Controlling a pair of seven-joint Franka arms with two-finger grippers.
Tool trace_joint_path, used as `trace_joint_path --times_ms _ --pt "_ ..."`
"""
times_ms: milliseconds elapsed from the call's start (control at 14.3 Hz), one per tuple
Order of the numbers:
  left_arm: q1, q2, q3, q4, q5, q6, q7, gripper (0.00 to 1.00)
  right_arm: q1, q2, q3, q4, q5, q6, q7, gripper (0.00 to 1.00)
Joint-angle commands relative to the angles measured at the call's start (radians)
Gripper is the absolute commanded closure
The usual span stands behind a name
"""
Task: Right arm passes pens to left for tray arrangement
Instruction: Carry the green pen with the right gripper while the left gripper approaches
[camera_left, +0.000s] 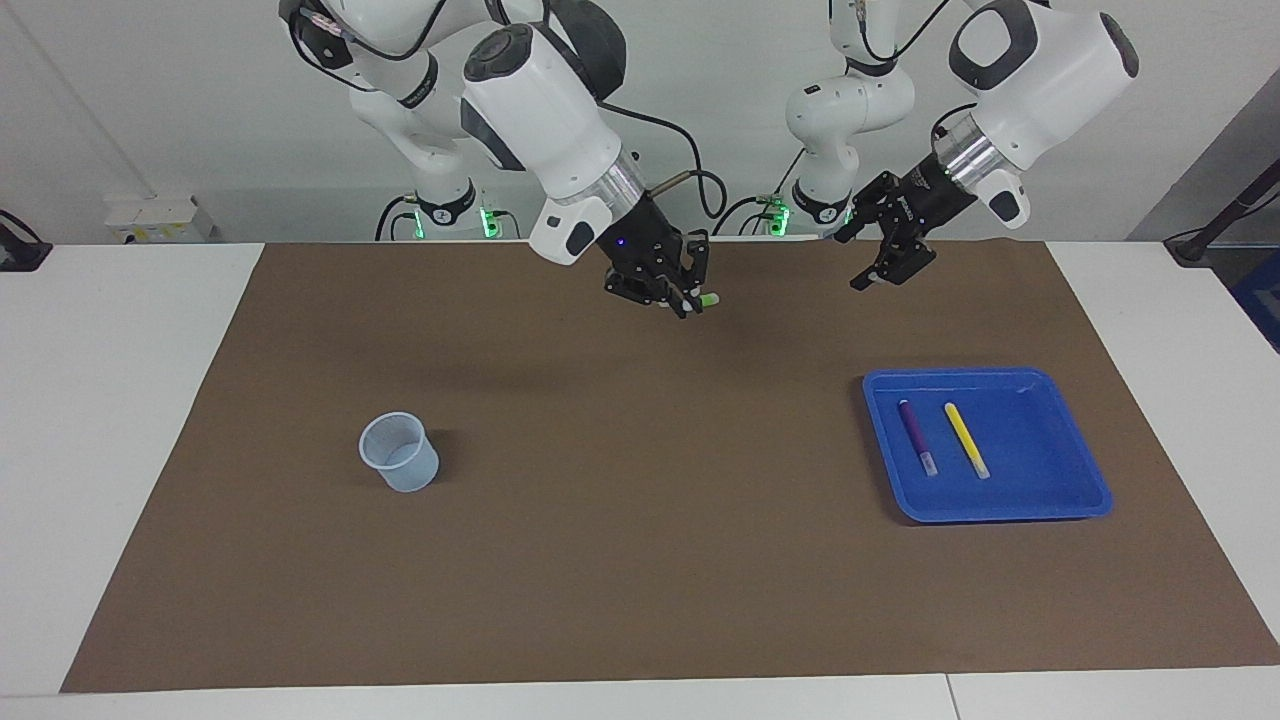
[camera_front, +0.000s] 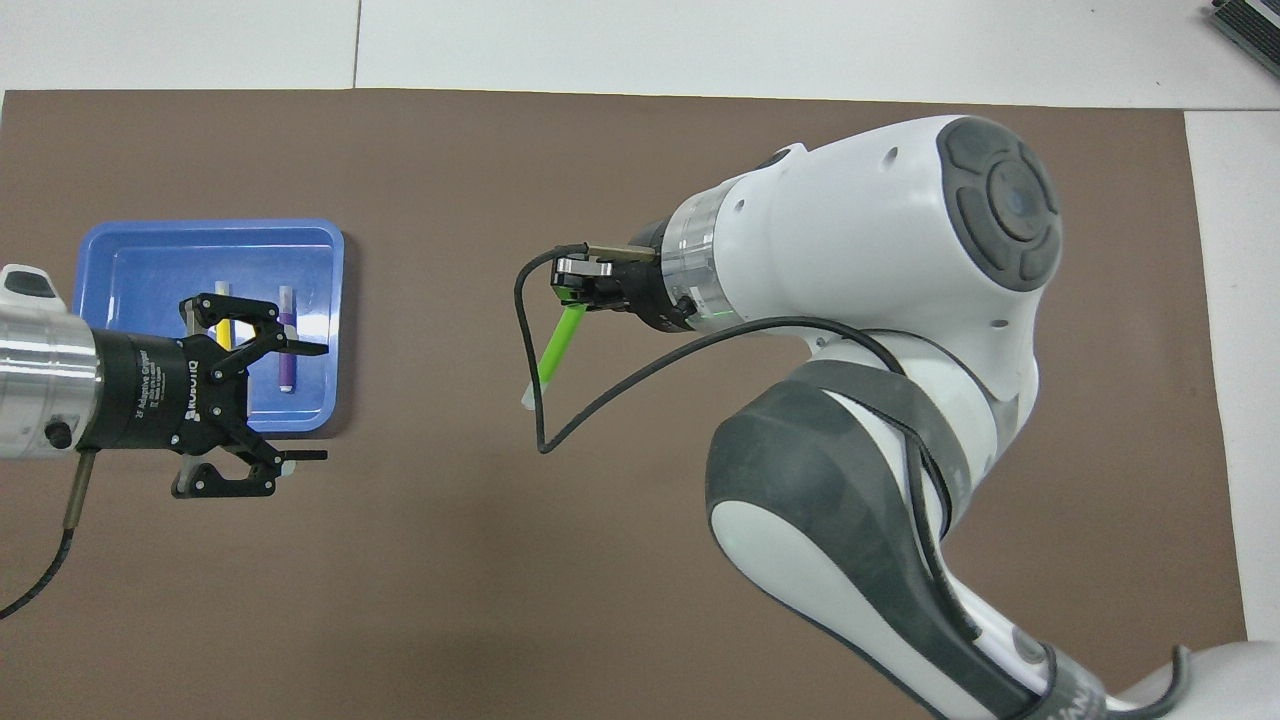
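the green pen (camera_front: 556, 345) hangs from the right gripper (camera_front: 574, 292), raised over the middle of the brown mat (camera_left: 640, 560); the fingertips are pressed together on its upper end, and the barrel slants down to a pale whitish tip. from the facing view only a short green stub (camera_left: 706, 298) shows past the black fingers, the rest of the pen being hidden by the gripper (camera_left: 688, 300) itself. the right arm (camera_left: 545, 95) carries a small blue light at the wrist and a looped black cable that crosses in front of the pen in the overhead view. the blue tray (camera_left: 1040, 505) sits toward the left arm's end of the table, and in it the purple pen (camera_left: 916, 435) and the yellow pen (camera_left: 966, 438) lie side by side, apart, their pale ends pointing away from the robots. seen from overhead, the left gripper (camera_front: 305, 400) covers part of the tray's (camera_front: 130, 260) nearer edge and the nearer end of the yellow pen and the middle of the purple pen; it is raised over the mat just robot-side of the tray, fingers spread wide and holding nothing, as the facing view (camera_left: 885, 262) confirms. a small translucent bluish cup (camera_left: 399, 452) stands upright toward the right arm's end of the mat, well apart from everything else; whether anything lies inside it cannot be told.
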Motion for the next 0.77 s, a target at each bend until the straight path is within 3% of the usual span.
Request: trace_joint_path --times_ms 0,280,700 --pt "-0.009 -0.030 -0.006 -0.036 -0.075 0.064 -0.119 0.09 0.028 0.001 0.006 -0.007 0.025 0.068 0.141 1.00" --pt "-0.078 -0.020 -0.015 -0.027 -0.140 0.153 -0.284 0.09 0.088 0.002 0.004 -0.023 0.024 0.198 0.321 1.00" --pt "-0.077 -0.021 -0.015 -0.036 -0.129 0.159 -0.279 0.12 0.106 0.002 0.004 -0.024 0.024 0.204 0.343 1.00"
